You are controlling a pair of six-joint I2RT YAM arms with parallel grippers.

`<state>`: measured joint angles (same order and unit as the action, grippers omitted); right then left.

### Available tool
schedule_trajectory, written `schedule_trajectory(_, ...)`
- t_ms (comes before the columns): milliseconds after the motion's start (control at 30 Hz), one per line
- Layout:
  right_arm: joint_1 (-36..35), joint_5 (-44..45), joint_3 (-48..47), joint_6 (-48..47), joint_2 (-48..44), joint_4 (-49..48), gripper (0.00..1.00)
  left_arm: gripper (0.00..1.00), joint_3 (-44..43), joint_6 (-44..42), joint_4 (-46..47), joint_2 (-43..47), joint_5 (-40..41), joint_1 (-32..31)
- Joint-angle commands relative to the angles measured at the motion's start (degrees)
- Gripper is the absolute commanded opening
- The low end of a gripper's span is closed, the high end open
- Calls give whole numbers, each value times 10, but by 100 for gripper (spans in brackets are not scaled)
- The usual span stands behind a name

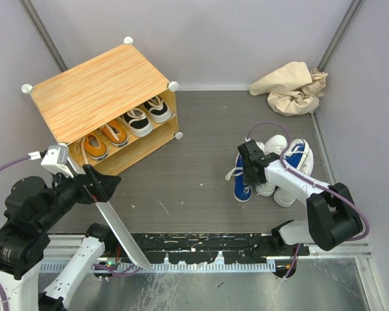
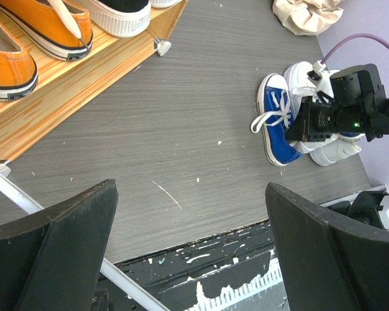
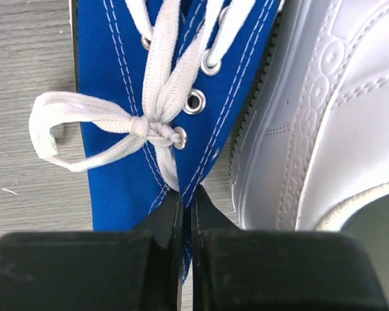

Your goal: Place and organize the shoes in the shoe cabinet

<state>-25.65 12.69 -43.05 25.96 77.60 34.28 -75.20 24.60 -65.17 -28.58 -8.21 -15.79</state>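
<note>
Near edge, left: left gripper (image 1: 98,184) hangs above the grey wood-grain tabletop (image 1: 201,129). Its fingers (image 2: 58,246) are spread wide with nothing between them. A long white panel (image 1: 120,230) slants from the cabinet's near corner toward the table's front edge. It passes just beside the left finger; contact cannot be told.

Near edge, right: right gripper (image 3: 186,204) is down on a blue canvas lace-up sneaker (image 3: 110,65) with white laces. The jaws are pressed to a thin slit, pinching the blue fabric just behind the tied bow. This sneaker lies on the tabletop right of centre, well apart from the cabinet.

Against its right side: plain white sneakers (image 3: 324,116), with a second blue sneaker (image 1: 300,155) among them, all in one tight cluster.

Farther, left: shoe cabinet (image 1: 94,91) with a striped orange-tan wood-grain top and white round corner knobs, open front facing the cluster. On its shelf, side by side, are orange sneakers (image 1: 96,146) nearer and black sneakers (image 1: 138,121) with white soles and laces farther.

Far right corner: crumpled beige cloth (image 1: 290,87) on the tabletop.
</note>
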Motion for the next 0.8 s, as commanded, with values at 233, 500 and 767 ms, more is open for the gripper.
schedule_trajectory(233, -169, -102, -77, -80, 6, -114, 1, 98, -50, 13, 27, -35, 31, -3)
schedule_trajectory(500, -243, -174, -161, -80, 130, -261, 1, 98, -56, 27, 32, -41, 48, -2)
schedule_trajectory(767, -252, -171, -219, -108, 194, -230, 51, 98, -49, 18, 34, -45, 41, -3)
